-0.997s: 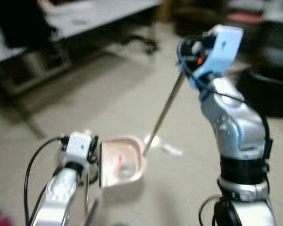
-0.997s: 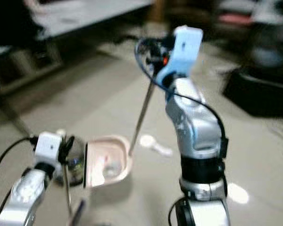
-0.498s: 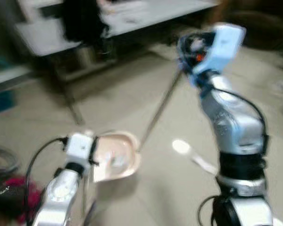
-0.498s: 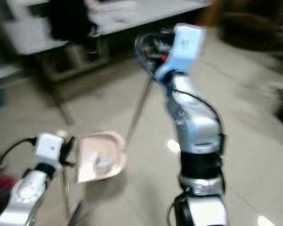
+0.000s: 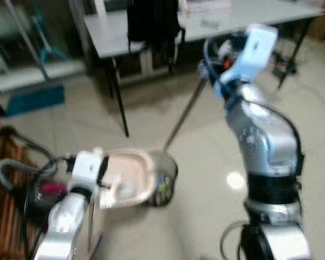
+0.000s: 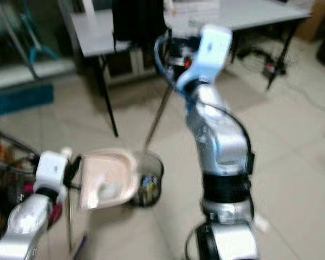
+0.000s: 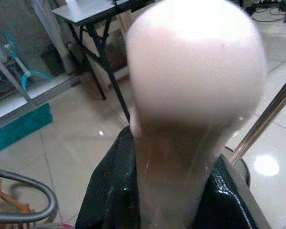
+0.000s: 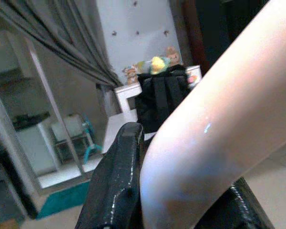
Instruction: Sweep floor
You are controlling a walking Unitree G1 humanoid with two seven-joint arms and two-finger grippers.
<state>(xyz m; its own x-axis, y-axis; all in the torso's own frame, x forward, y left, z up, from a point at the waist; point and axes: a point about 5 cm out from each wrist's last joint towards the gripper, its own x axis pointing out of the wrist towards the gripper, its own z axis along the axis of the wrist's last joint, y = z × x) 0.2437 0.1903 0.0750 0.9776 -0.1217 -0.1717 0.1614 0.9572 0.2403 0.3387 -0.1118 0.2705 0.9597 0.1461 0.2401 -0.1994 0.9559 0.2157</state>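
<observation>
My left gripper (image 5: 103, 171) is shut on the handle (image 7: 190, 90) of a broom, and a pink dustpan (image 5: 125, 176) hangs low in front of me with bits of litter in it. One black finger (image 7: 109, 191) presses against the handle. My right gripper (image 5: 218, 54) is raised and shut on the pink grip (image 8: 219, 124) of the dustpan. The dustpan's metal rod (image 5: 184, 116) slants down to the pan's right edge. A black mesh bin (image 5: 163, 187) stands on the floor, touching the dustpan's right edge.
A grey table (image 5: 206, 21) with black legs (image 5: 118, 103) stands ahead, with a black bag (image 5: 151, 19) on it. Cables (image 5: 11, 168) and a red object (image 5: 51, 188) lie at the left. A teal mat (image 5: 35, 100) lies further back.
The camera has swung round, so the whole picture has shifted. The table is now straight ahead and the bin has come into view beside the dustpan. Both grippers keep their holds.
</observation>
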